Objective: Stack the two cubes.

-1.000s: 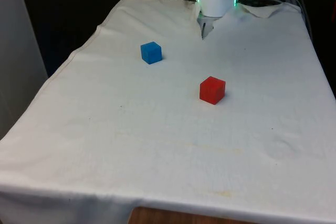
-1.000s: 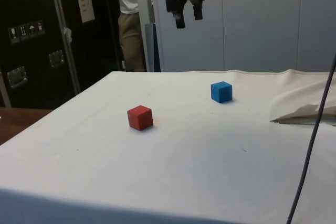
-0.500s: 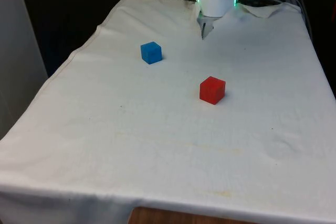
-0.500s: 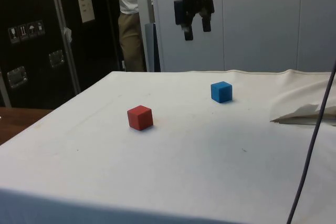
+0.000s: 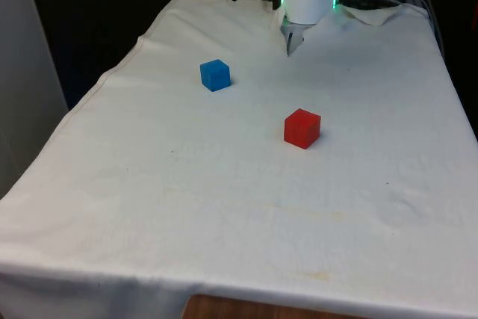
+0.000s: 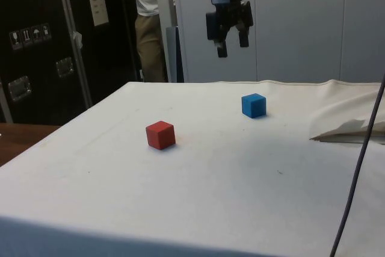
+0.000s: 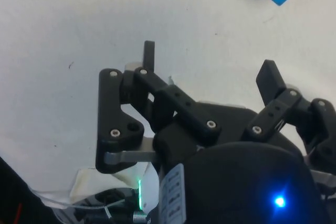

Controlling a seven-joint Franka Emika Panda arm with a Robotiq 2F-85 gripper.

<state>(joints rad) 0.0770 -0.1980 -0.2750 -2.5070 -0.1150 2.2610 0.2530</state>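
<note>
A: Change since last entry?
B: Tool (image 6: pixel 230 45) has come lower and nearer the blue cube (image 6: pixel 254 105); both cubes unmoved.

A: Tool, state?
B: Released, fingers (image 7: pixel 149 56) spread, holding nothing, high above the counter (image 6: pixel 198 185).

A: Cubes, location?
B: Blue cube on the white cloth, below the tool. Red cube (image 5: pixel 302 128) well apart from it, toward the front view's right. A person (image 6: pixel 146 22) stands behind.
</note>
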